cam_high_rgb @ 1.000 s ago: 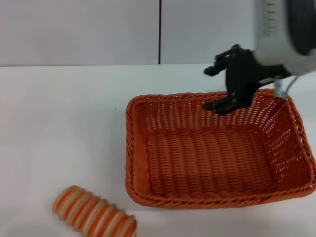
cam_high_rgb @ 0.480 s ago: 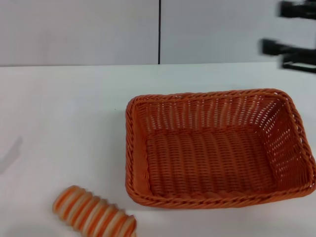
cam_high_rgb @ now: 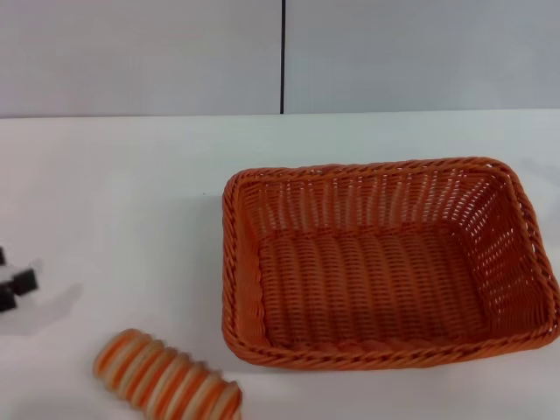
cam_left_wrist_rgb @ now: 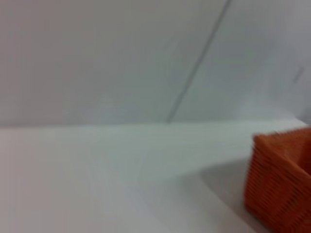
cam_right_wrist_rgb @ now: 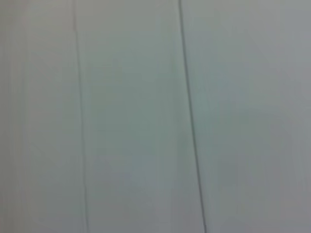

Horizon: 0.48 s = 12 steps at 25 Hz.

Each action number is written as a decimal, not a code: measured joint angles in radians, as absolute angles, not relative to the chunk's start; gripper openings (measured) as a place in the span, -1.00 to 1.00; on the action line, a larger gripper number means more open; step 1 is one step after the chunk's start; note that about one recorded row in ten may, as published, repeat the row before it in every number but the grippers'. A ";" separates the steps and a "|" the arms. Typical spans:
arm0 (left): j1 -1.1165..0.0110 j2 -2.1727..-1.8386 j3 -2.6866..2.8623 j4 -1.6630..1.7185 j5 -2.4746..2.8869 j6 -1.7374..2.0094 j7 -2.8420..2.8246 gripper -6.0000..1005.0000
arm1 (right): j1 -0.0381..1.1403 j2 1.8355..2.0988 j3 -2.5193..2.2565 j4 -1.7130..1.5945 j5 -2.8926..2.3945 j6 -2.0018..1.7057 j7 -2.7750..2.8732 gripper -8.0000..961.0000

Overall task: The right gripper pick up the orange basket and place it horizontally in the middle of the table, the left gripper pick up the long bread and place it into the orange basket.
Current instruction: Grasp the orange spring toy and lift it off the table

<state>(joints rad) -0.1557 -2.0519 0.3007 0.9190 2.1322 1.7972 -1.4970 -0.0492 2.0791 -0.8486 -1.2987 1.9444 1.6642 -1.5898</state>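
The left gripper (cam_high_rgb: 10, 284) shows only as black finger tips at the left edge of the head view, above the table (cam_high_rgb: 131, 192); whether it is released or clenched cannot be told. The bread (cam_high_rgb: 166, 381) lies near it on the table (outside the basket). The basket (cam_high_rgb: 241, 262) sits long side across, right of centre, nothing inside; the right gripper is out of view.

light: bright, even | shadows: soft | wrist views: apparently blurred
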 joint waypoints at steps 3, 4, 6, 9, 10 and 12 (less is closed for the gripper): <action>-0.199 -2.055 0.323 0.922 2.252 1.832 -1.571 0.54 | -0.049 2.080 -0.835 -1.260 1.949 1.670 -1.602 0.51; -0.199 -2.055 0.323 0.922 2.252 1.832 -1.571 0.54 | -0.047 2.080 -0.834 -1.253 1.950 1.670 -1.603 0.51; -0.218 -2.055 0.327 0.924 2.312 1.852 -1.594 0.54 | -0.046 2.080 -0.834 -1.250 1.950 1.670 -1.604 0.51; -0.237 -2.057 0.327 0.926 2.362 1.872 -1.610 0.54 | -0.039 2.080 -0.832 -1.245 1.949 1.668 -1.607 0.51; -0.240 -2.057 0.327 0.925 2.373 1.873 -1.613 0.54 | -0.038 2.080 -0.832 -1.243 1.948 1.667 -1.610 0.51; -0.248 -2.058 0.327 0.913 2.399 1.872 -1.616 0.54 | -0.036 2.080 -0.832 -1.238 1.948 1.666 -1.616 0.51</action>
